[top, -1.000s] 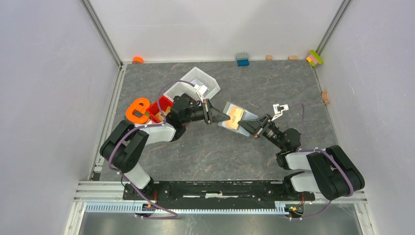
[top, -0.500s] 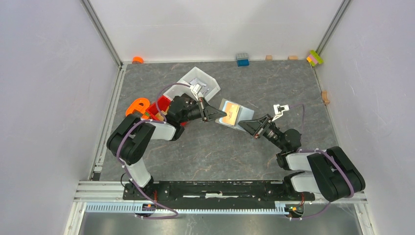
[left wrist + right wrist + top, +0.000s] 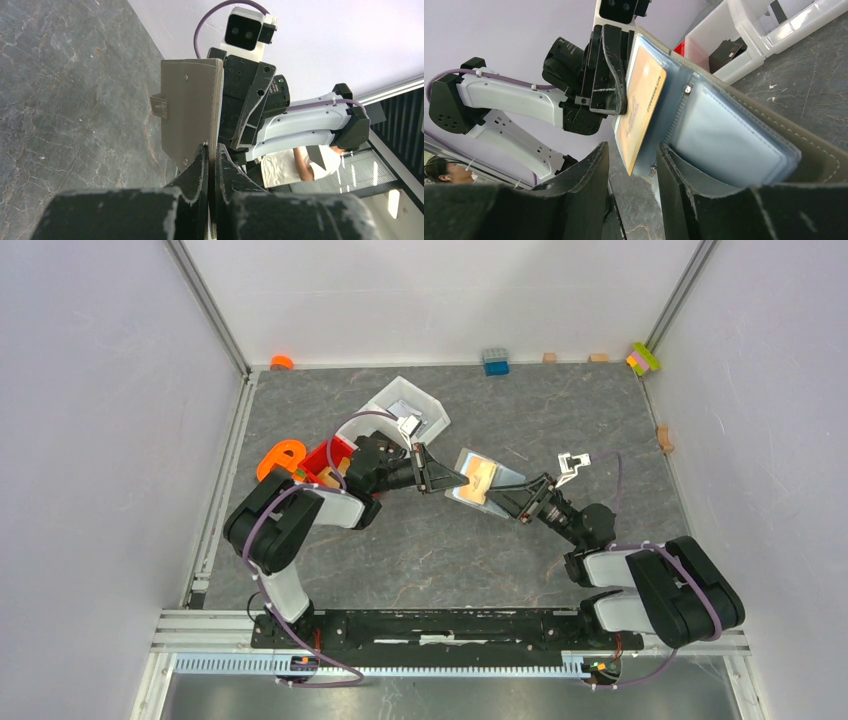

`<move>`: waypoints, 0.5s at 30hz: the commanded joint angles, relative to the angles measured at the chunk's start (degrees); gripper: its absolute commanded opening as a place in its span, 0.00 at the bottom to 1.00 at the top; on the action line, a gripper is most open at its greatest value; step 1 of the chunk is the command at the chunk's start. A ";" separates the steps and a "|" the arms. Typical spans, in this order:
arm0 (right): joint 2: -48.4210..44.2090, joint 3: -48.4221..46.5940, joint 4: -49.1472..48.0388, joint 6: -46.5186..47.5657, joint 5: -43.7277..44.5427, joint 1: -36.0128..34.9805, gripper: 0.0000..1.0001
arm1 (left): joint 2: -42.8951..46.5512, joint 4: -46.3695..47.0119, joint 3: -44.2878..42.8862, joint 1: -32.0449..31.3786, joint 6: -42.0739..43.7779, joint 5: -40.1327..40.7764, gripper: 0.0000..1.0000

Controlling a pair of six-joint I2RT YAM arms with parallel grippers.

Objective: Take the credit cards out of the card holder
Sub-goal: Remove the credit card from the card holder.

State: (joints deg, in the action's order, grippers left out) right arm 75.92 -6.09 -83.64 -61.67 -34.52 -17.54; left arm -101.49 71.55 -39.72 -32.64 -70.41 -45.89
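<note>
Our left gripper (image 3: 212, 150) is pinched tight on the left edge of the holder (image 3: 190, 110) and holds it up, spread open, at the middle of the top view. Our right gripper (image 3: 632, 148) stands parted around the lower corner of the orange card (image 3: 641, 95) at centre frame, not yet gripping. We should close on the card alone, clear of the blue sleeve (image 3: 724, 145), then pull straight along the pocket.
</note>
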 commanded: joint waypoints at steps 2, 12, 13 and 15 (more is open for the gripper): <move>1.39 -0.53 -8.51 -1.93 -1.57 0.14 0.42 | 0.33 3.17 -2.20 -0.58 -0.76 -1.79 0.02; 0.77 -0.07 -12.30 -2.91 -1.95 0.14 0.17 | 1.63 -2.60 -2.30 -0.67 2.76 -0.83 0.02; 0.58 -0.04 -12.26 -2.83 -1.95 0.14 0.17 | 1.94 -3.57 -2.30 -0.67 3.24 -0.65 0.02; 0.40 -0.06 -12.12 -2.75 -1.96 0.11 0.17 | 2.33 -4.93 -2.31 -0.67 4.21 -0.35 0.02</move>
State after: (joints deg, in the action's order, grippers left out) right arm 77.25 -6.09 -83.92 -64.29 -35.62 -17.54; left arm -101.62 68.49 -40.18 -33.01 -69.91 -46.63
